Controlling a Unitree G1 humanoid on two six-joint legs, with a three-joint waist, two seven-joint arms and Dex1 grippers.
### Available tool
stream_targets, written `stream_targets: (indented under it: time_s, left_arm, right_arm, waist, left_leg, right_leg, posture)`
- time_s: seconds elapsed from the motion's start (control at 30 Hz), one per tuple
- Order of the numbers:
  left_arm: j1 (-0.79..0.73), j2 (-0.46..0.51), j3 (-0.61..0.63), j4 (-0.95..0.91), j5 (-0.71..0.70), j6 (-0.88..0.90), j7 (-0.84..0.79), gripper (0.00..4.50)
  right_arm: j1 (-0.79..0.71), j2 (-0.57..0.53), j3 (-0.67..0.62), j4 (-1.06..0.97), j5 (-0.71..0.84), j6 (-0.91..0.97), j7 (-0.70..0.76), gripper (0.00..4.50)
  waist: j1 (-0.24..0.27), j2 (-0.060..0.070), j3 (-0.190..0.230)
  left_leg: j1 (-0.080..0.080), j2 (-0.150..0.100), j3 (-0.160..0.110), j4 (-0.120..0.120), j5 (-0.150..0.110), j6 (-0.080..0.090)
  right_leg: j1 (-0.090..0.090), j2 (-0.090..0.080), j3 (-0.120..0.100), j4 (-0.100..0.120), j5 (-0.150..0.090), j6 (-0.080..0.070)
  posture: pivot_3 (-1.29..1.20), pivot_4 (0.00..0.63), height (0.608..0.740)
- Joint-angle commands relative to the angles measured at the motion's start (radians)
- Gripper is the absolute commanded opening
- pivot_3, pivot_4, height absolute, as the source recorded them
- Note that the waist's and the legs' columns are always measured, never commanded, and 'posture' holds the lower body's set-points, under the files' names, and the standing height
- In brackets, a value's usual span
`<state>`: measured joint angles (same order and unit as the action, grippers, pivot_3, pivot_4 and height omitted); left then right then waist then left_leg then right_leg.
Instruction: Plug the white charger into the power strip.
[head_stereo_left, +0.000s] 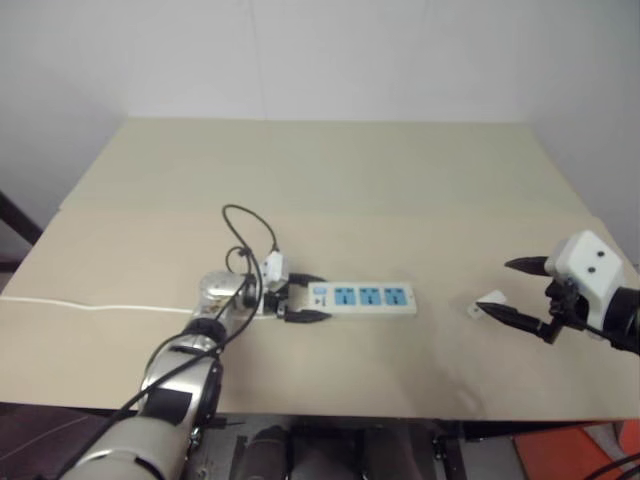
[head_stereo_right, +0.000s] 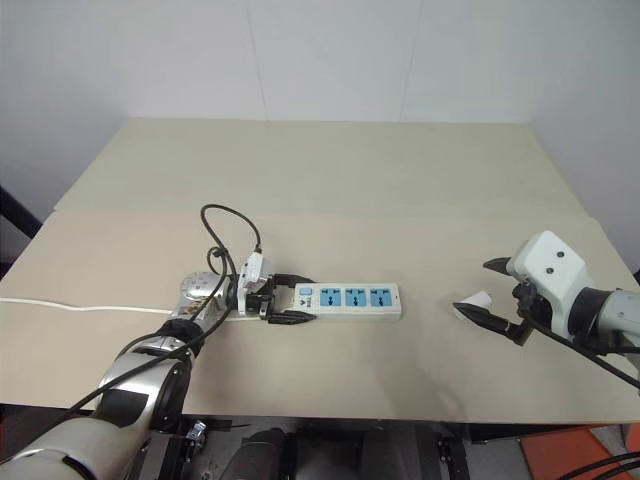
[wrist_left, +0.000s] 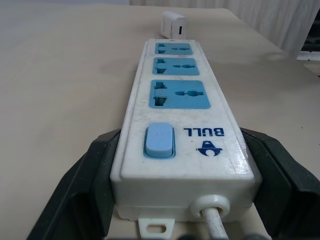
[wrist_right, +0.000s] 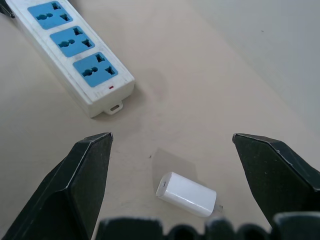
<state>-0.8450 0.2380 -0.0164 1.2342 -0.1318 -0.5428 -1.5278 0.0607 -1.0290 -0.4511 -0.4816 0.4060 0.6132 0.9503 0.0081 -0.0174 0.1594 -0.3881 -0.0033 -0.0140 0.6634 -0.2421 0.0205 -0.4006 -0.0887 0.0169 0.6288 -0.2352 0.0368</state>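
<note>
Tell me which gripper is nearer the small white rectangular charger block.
Right. The right gripper hangs open just above the small white charger; the left gripper is closing on the switch end of the long white power strip, far off.

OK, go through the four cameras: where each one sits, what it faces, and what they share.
Left eye, on the head: looks down over the table; left gripper closing on the power strip, right gripper open.
Right eye, beside it: same scene.
Left wrist: looks along the strip's sockets toward the white charger; its black fingers are closing on the switch end.
Right wrist: looks down at the charger between its spread fingers.
Shared: both wrist views show strip and charger.
</note>
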Motion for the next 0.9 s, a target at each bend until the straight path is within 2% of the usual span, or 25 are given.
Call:
stream_targets:
  time_s: [0.03, 0.13, 0.23, 0.37, 0.6, 0.77, 0.9]
  left_arm:
    - [-0.002, -0.001, 0.004, 0.001, 0.022, -0.015, 0.026, 3.28]
    - [-0.003, -0.006, 0.007, -0.005, 0.020, -0.014, 0.013, 3.28]
    - [-0.004, -0.005, 0.006, -0.012, 0.017, -0.007, -0.011, 3.28]
    - [-0.010, 0.002, -0.001, -0.015, 0.030, 0.012, -0.013, 3.28]
    - [-0.009, 0.011, -0.021, -0.034, 0.050, 0.020, -0.019, 3.28]
    - [0.000, 0.028, -0.026, -0.050, 0.058, 0.008, -0.014, 3.28]
    - [0.003, 0.032, -0.020, -0.060, 0.049, 0.013, -0.013, 3.28]
  right_arm:
    - [-0.017, -0.019, -0.006, -0.001, -0.007, -0.015, 0.000, 4.50]
    - [-0.020, -0.075, 0.037, 0.042, -0.057, -0.101, 0.061, 4.50]
    - [-0.038, -0.187, 0.131, 0.142, -0.142, -0.252, 0.176, 4.50]
    - [-0.214, -0.265, 0.322, 0.303, -0.224, -0.440, 0.313, 4.50]
    - [-0.647, -0.154, 0.680, 0.547, -0.450, -0.701, 0.531, 4.50]
    - [-0.807, -0.077, 0.822, 0.738, -0.599, -0.872, 0.589, 4.50]
    - [-0.839, -0.055, 0.862, 0.804, -0.634, -0.949, 0.617, 4.50]
  waist:
    - [0.000, 0.000, 0.000]
    - [0.000, 0.000, 0.000]
    - [-0.002, 0.000, 0.000]
    - [-0.011, 0.000, 0.000]
    - [-0.022, 0.000, 0.000]
    - [-0.018, 0.000, 0.000]
    - [-0.020, 0.000, 0.000]
  left_leg:
    - [0.000, 0.000, 0.000, 0.000, 0.000, 0.000]
    - [0.001, 0.000, 0.000, 0.000, 0.000, 0.000]
    - [0.001, 0.000, 0.000, 0.001, 0.000, 0.000]
    - [0.001, 0.000, 0.000, 0.001, 0.000, 0.000]
    - [0.001, 0.000, 0.000, 0.001, 0.000, 0.000]
    - [-0.001, 0.000, 0.000, 0.002, 0.000, 0.000]
    - [-0.001, 0.000, 0.000, 0.002, 0.000, 0.000]
  right_leg:
    - [0.000, 0.000, 0.000, 0.000, 0.000, 0.000]
    - [0.001, 0.000, 0.000, 0.000, 0.000, 0.000]
    - [0.001, 0.000, 0.000, 0.000, 0.000, 0.000]
    - [0.001, 0.000, 0.000, -0.001, 0.000, 0.000]
    - [0.001, 0.000, 0.000, -0.001, 0.000, 0.000]
    - [-0.002, 0.000, -0.001, 0.000, 0.000, 0.000]
    - [-0.002, 0.000, -0.001, 0.000, 0.000, 0.000]
  posture:
    - [0.00, 0.150, 0.740]
    - [0.00, 0.150, 0.740]
    - [0.00, 0.150, 0.740]
    - [0.00, 0.150, 0.740]
    - [0.00, 0.150, 0.740]
    - [0.00, 0.150, 0.740]
    - [0.00, 0.150, 0.740]
